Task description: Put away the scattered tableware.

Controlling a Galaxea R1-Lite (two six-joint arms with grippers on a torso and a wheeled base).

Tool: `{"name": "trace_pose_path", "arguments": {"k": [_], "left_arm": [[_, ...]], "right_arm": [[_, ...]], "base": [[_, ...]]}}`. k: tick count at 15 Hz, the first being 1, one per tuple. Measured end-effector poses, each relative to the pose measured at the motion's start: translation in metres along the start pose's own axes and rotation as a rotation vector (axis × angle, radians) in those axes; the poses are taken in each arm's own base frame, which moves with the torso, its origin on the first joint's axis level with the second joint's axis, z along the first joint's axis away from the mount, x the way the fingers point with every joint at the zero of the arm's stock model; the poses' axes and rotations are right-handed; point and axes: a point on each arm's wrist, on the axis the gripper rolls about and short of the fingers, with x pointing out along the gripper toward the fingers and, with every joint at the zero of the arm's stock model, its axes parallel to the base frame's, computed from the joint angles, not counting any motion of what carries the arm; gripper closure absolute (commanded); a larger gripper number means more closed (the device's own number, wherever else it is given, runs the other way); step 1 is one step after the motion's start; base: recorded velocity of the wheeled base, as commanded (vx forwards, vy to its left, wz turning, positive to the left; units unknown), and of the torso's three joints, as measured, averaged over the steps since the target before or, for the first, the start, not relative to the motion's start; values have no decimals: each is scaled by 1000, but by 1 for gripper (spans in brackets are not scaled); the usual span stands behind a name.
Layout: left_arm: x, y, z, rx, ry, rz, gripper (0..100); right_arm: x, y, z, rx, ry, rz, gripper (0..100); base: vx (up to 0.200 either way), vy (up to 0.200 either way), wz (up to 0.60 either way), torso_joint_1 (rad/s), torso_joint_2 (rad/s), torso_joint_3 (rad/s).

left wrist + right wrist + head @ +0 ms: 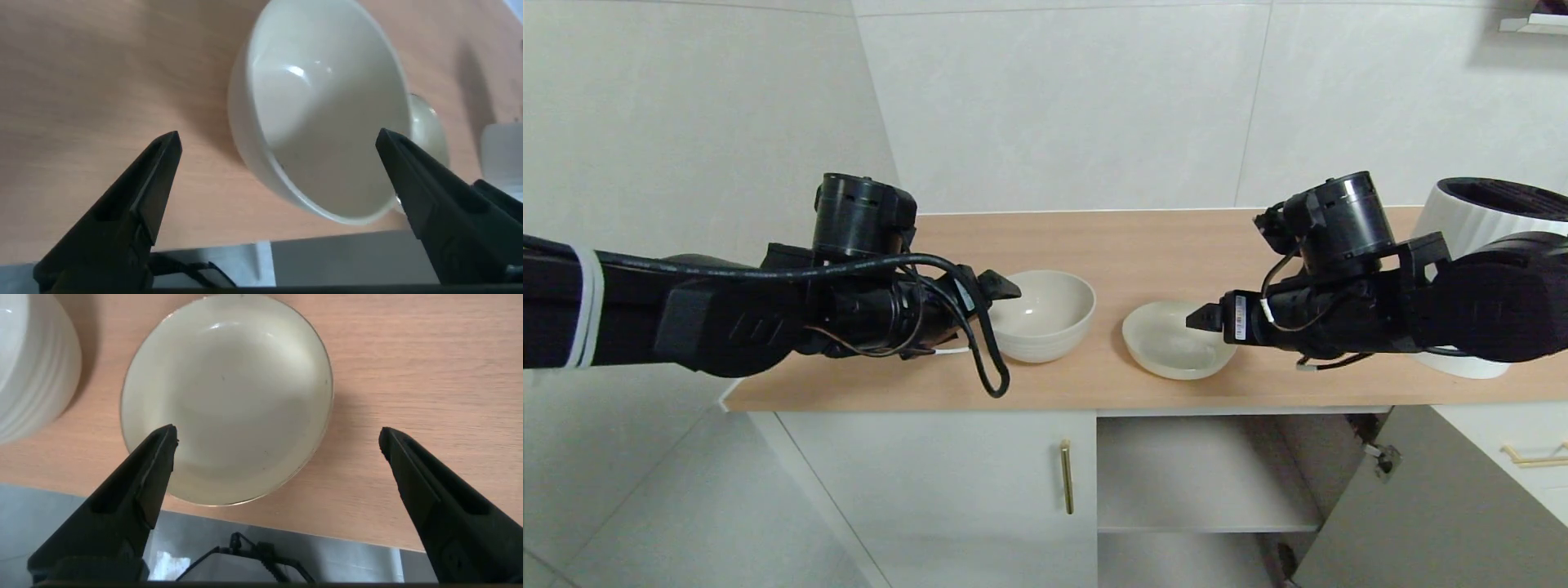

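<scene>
Two pieces of tableware sit on the wooden counter (1160, 245). A deep white bowl (1049, 314) (319, 106) stands to the left of a shallow cream dish (1172, 343) (229, 396). My left gripper (1003, 287) (278, 140) hovers open at the bowl's left rim, its fingers (139, 204) spread on either side of the bowl without touching it. On the other side, my right gripper (1202, 317) (278, 434) is open just above the dish's right edge, holding nothing. The bowl's ribbed side (33, 367) is also seen in the right wrist view.
A tall white ribbed container (1486, 220) stands at the counter's right end behind my right arm. Below the counter a cabinet compartment (1201, 474) is open, its door (1405, 506) swung out to the right. A closed door with a gold handle (1066, 476) is left of it.
</scene>
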Motion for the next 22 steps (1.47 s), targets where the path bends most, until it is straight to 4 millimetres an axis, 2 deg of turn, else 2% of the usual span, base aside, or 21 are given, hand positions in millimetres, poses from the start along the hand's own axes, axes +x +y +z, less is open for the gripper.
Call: {"name": "trace_pose_path", "arguments": {"k": [4, 5, 14, 19, 22], "left_arm": [[7, 2, -3, 1, 10, 15, 0], [8, 3, -3, 1, 13, 17, 100], [8, 4, -4, 1, 16, 21, 100], [6, 3, -3, 1, 14, 17, 100], [6, 3, -3, 1, 13, 17, 100]], "right_arm": [[2, 0, -1, 0, 6, -2, 0], [3, 0, -1, 3, 7, -3, 0], [4, 1, 0, 20, 1, -3, 0], [26, 3, -6, 9, -21, -155, 0], [38, 5, -9, 5, -25, -167, 0]], "base": [[0, 0, 0, 0, 0, 0], [0, 0, 0, 0, 0, 0], [0, 0, 0, 0, 0, 0], [0, 0, 0, 0, 0, 0], [0, 0, 0, 0, 0, 0]]}}
